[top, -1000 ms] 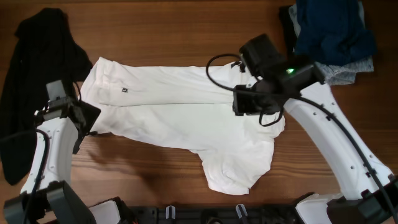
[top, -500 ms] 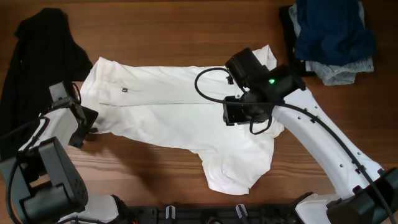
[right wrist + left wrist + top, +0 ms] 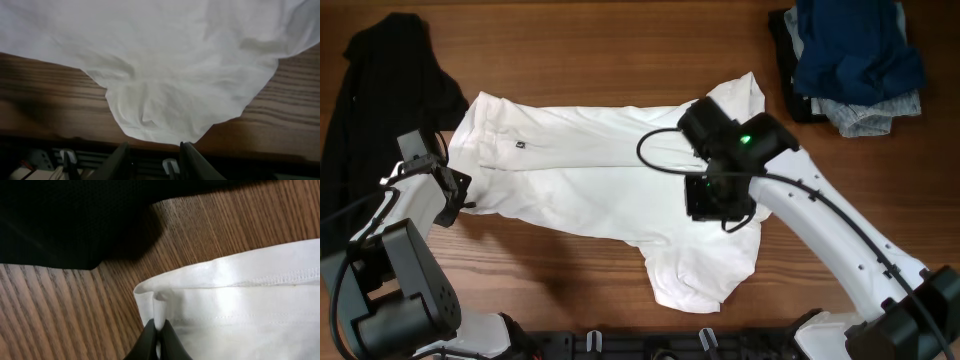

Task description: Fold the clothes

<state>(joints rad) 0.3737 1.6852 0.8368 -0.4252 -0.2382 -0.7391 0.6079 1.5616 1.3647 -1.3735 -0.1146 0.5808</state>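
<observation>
left gripper: clenched, its two dark fingers pressed together on a small pinched-up fold at the edge of the white T-shirt.
white T-shirt: spread across the wooden table, mostly flat. From the left fingertips its stitched hem runs away to one side in the left wrist view, and the cloth corner curls up just past the tips.
black garment: beyond the left fingertips and apart from the shirt's corner, with a strip of bare wood between the two (in the overhead view it sprawls along the table's edge on the left arm's side).
right gripper: released, the fingers standing apart with nothing between them. It hangs over the shirt's middle; the tips are held clear of the cloth.
rounded flap: a rumpled lobe of the shirt lying straight ahead of the right fingertips, bare wood on either side of it.
dark blue garment: heaped at the far corner, well apart from the right fingers.
pale teal garment: tucked under the dark blue one, its edge peeking out on the near side.
</observation>
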